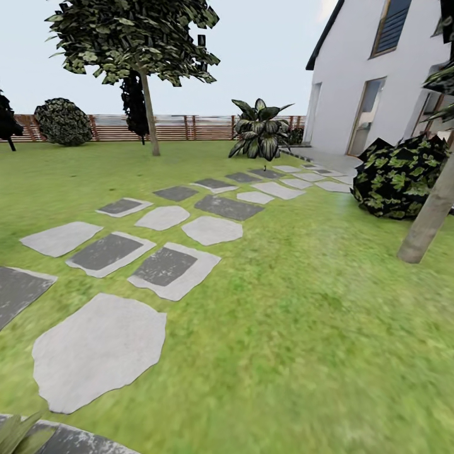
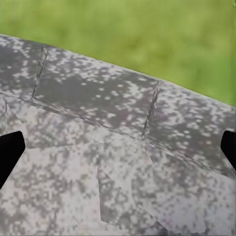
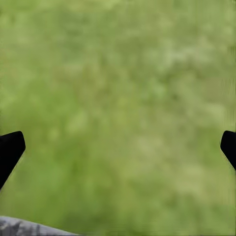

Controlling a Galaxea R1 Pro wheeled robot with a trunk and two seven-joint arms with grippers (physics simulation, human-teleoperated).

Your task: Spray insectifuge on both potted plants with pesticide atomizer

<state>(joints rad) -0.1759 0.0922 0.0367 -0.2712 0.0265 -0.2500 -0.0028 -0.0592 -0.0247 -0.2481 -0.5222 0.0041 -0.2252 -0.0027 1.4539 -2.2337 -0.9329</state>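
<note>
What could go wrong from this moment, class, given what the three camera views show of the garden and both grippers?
1. The left gripper and right gripper are both open with nothing between the fingers, so spraying cannot start until the bottle is found.
2. The broad-leaved plant stands far off beside the stepping stones; the drive could stray.
3. The leaning trunk and dark bush crowd the right side, risking a collision.

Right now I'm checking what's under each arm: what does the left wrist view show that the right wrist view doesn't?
Left wrist view: mostly grey mottled paving with seams, under the open left tool. Right wrist view: almost all blurred lawn under the open right tool, with a sliver of paving at one edge. Both share grass, dark fingertips wide apart, nothing held.
</note>
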